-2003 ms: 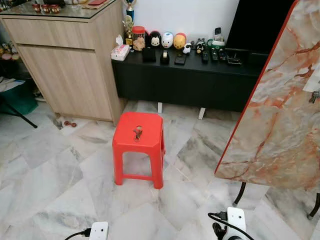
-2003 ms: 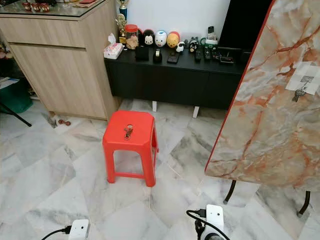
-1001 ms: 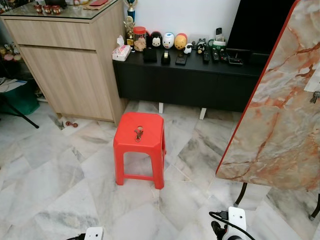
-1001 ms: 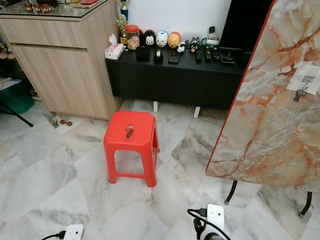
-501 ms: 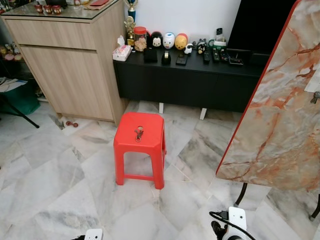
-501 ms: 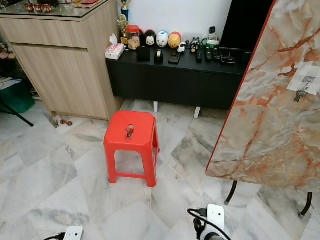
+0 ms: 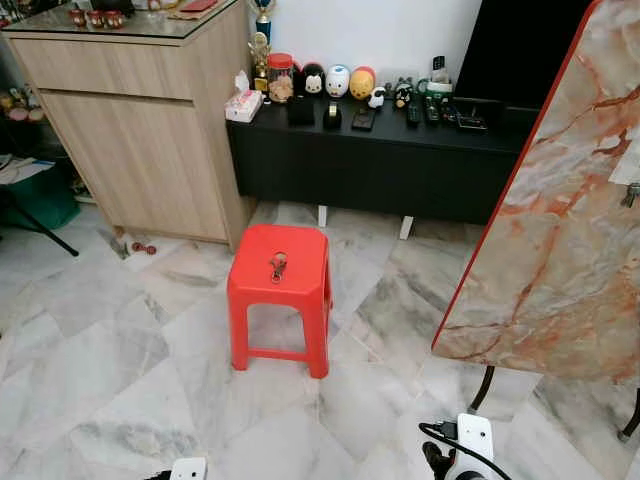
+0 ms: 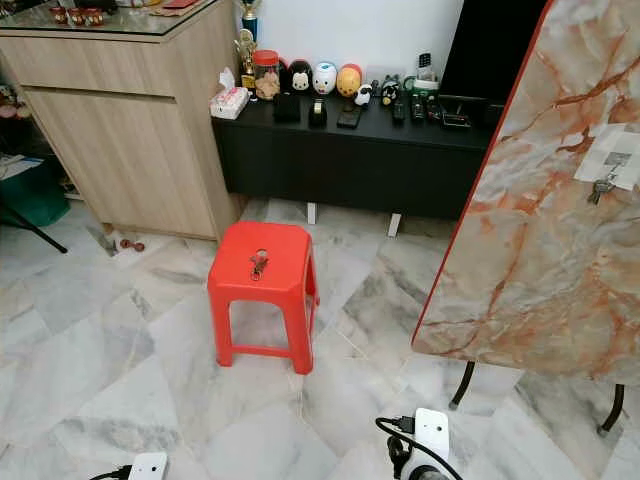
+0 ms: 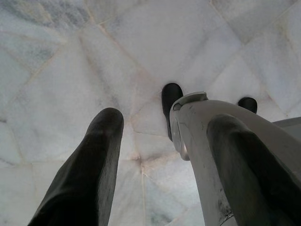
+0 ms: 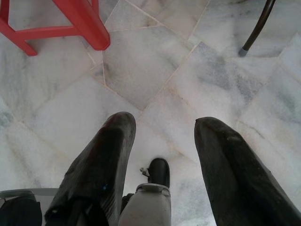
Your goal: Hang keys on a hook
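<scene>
Since the keys lie on top of the red stool, out in the middle of the floor, we judge they were put there to be easy to reach from above, with nothing crowding them. We are standing well back from the stool, so both arms hang low and idle. Our left gripper points down at bare marble tile with its fingers spread and nothing between them. Our right gripper is likewise parted and empty, hanging over the tile near one stool leg. To our right, a marbled board leans on thin dark legs. It carries a pale patch with another small bunch of keys hanging from it, so the hook is presumably there, though it is too small to make out. Nothing is grasped yet; we reckon the first job is to close in on the stool.
</scene>
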Controlling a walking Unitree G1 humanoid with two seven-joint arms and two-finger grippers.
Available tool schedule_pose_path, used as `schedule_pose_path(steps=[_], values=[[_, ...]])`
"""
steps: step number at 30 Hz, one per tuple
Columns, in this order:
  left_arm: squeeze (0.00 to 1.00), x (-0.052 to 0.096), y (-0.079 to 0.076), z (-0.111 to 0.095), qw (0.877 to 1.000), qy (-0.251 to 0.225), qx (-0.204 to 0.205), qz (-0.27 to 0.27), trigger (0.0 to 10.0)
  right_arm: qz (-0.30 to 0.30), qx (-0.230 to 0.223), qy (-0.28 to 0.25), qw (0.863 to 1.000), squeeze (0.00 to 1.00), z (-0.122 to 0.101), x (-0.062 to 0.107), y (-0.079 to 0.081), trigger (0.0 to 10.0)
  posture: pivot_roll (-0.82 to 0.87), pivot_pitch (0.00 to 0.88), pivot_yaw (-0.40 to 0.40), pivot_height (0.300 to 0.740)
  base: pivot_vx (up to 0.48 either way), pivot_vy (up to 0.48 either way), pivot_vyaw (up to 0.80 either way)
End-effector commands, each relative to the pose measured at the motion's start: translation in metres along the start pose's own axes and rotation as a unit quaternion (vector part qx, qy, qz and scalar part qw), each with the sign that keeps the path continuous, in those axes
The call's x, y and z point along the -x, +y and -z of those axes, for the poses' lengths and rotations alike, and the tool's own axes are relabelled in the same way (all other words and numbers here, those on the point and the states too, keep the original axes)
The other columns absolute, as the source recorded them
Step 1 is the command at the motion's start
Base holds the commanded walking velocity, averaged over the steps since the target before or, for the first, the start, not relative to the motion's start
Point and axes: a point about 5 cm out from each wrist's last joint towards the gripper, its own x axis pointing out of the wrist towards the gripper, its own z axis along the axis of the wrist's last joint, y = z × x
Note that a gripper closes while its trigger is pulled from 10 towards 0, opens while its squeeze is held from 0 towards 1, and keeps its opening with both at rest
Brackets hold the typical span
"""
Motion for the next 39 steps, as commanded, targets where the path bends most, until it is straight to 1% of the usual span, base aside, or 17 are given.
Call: schedule_pose_path(steps=[1, 13, 17, 22, 30, 34, 39], values=[[0.00, 0.000, -0.001, 0.006, 1.000, 0.014, -0.002, 0.001, 10.0, 0.004, -0.004, -0.001, 1.000, 0.00, 0.000, 0.001, -0.003, 10.0, 0.02, 0.000, -0.046, 0.740, 0.000, 0.262, 0.00], [0.00, 0.002, 0.004, 0.007, 1.000, 0.014, 0.000, -0.002, 10.0, 0.004, -0.005, -0.001, 1.000, 0.00, 0.000, 0.000, -0.003, 10.0, 0.02, 0.000, -0.044, 0.740, 0.000, 0.284, 0.00], [0.00, 0.002, 0.003, 0.008, 1.000, 0.015, -0.001, -0.001, 10.0, 0.004, -0.005, 0.000, 1.000, 0.00, 0.000, 0.000, -0.003, 10.0, 0.02, 0.000, -0.044, 0.740, 0.000, 0.289, 0.00], [0.00, 0.001, -0.001, 0.008, 1.000, 0.015, -0.003, 0.001, 10.0, 0.004, -0.005, -0.001, 1.000, 0.00, 0.000, 0.000, -0.003, 10.0, 0.02, 0.000, -0.044, 0.740, 0.000, 0.287, 0.00], [0.00, -0.002, -0.019, 0.006, 1.000, 0.014, -0.006, 0.011, 10.0, 0.004, -0.004, -0.001, 1.000, 0.00, -0.001, 0.000, -0.003, 10.0, 0.02, 0.000, -0.046, 0.740, 0.000, 0.285, 0.00], [0.00, -0.002, -0.024, 0.006, 1.000, 0.013, -0.006, 0.014, 10.0, 0.004, -0.003, 0.000, 1.000, 0.00, -0.001, 0.000, -0.003, 10.0, 0.02, 0.000, -0.047, 0.740, 0.000, 0.288, 0.00], [0.00, -0.002, -0.026, 0.007, 1.000, 0.013, -0.006, 0.015, 10.0, 0.004, -0.003, 0.000, 1.000, 0.00, 0.000, 0.000, -0.003, 10.0, 0.02, 0.000, -0.047, 0.740, 0.000, 0.286, 0.00]])
